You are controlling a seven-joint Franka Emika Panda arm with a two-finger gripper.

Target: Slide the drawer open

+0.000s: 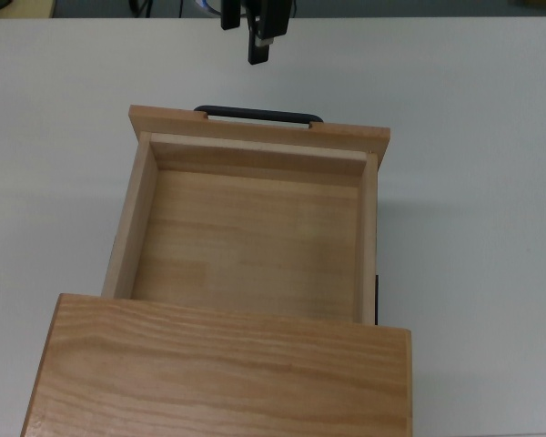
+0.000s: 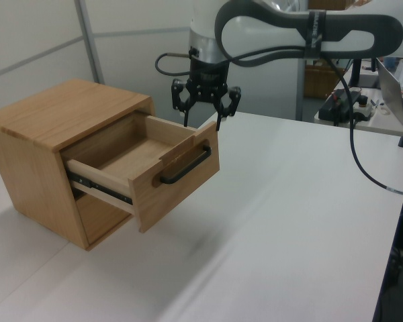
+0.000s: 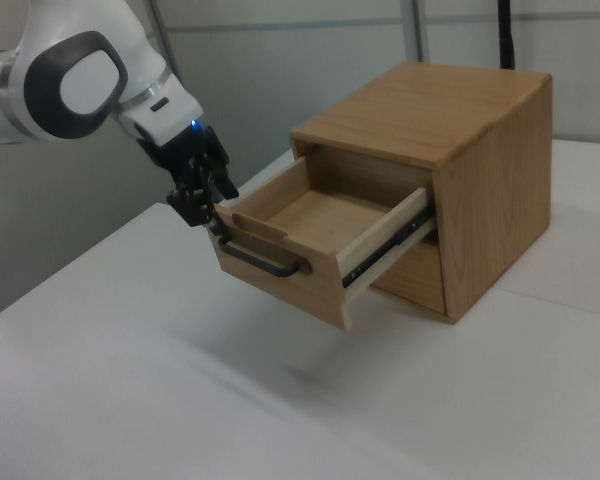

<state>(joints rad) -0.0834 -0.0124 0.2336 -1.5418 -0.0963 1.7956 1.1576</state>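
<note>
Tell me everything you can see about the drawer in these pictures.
The drawer is a light wooden tray, pulled far out of the cabinet and empty inside. Its plain front panel carries a thin black bar handle, mounted horizontally. It sits level on dark metal side rails, hanging above the white table. The tool hovers open above the front panel, touching nothing.

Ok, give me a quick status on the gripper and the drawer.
Gripper open, empty, above the handle. Drawer pulled well out of the cabinet, empty inside. Nothing in the way.
</note>
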